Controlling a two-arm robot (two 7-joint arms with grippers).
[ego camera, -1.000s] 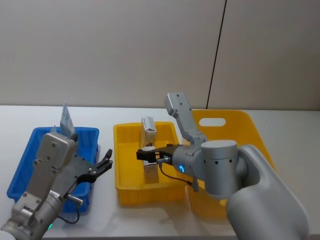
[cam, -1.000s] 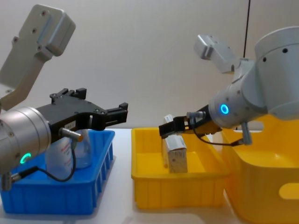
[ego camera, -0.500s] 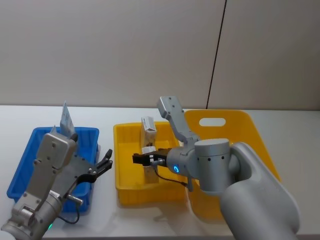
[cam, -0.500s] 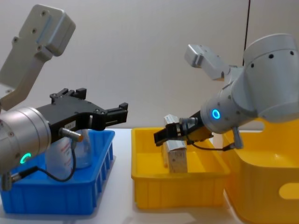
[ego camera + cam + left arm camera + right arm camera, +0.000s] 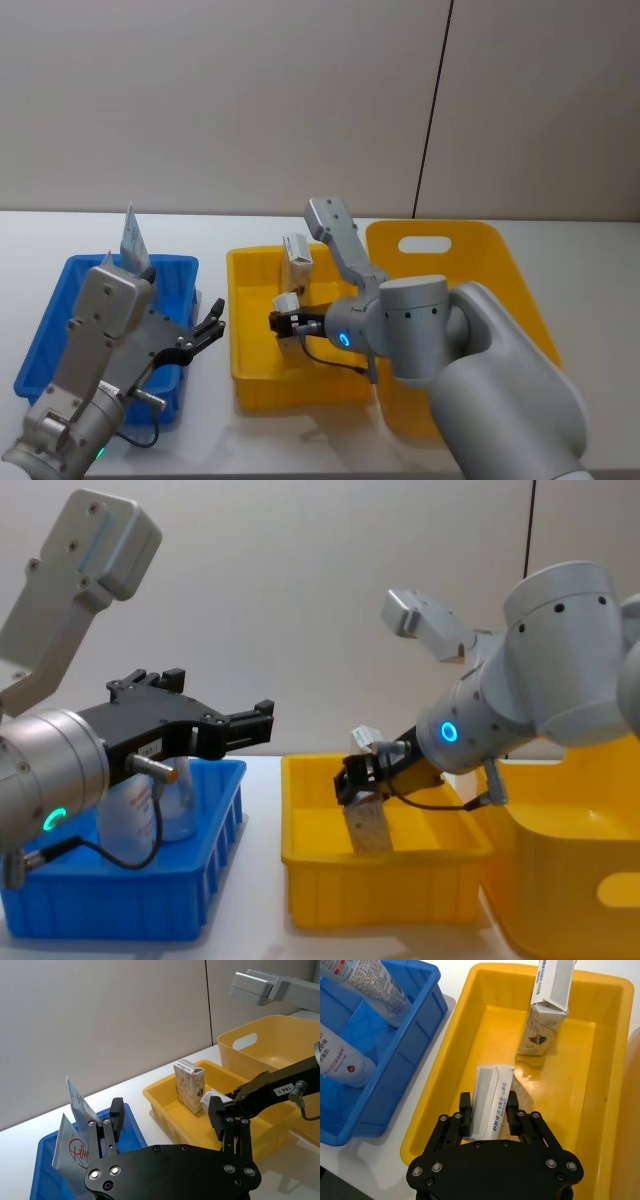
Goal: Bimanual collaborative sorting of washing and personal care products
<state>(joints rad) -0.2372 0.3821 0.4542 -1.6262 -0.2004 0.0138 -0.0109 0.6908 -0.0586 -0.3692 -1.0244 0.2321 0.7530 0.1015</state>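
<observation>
Two cream-beige cartons are in the yellow tray [image 5: 250, 385]. One carton [image 5: 297, 262] stands upright at the tray's far end. My right gripper [image 5: 285, 323] is shut on the other carton [image 5: 491, 1105], which leans tilted low over the tray floor [image 5: 368, 822]. Pale squeeze tubes [image 5: 342, 1059] with red print stand in the blue tray [image 5: 60, 320]. Above that tray's right rim hangs my left gripper [image 5: 205, 335], open and holding nothing; it also shows in the chest view [image 5: 250, 725].
A tall yellow basket [image 5: 500, 270] with a handle hole stands right of the yellow tray, touching it. The blue tray sits left of the yellow one with a narrow gap of white table [image 5: 215, 400] between them. A wall lies behind.
My right gripper has moved left and lower inside the yellow tray, and the carton in it has tipped from upright to tilted. The left arm has not moved.
</observation>
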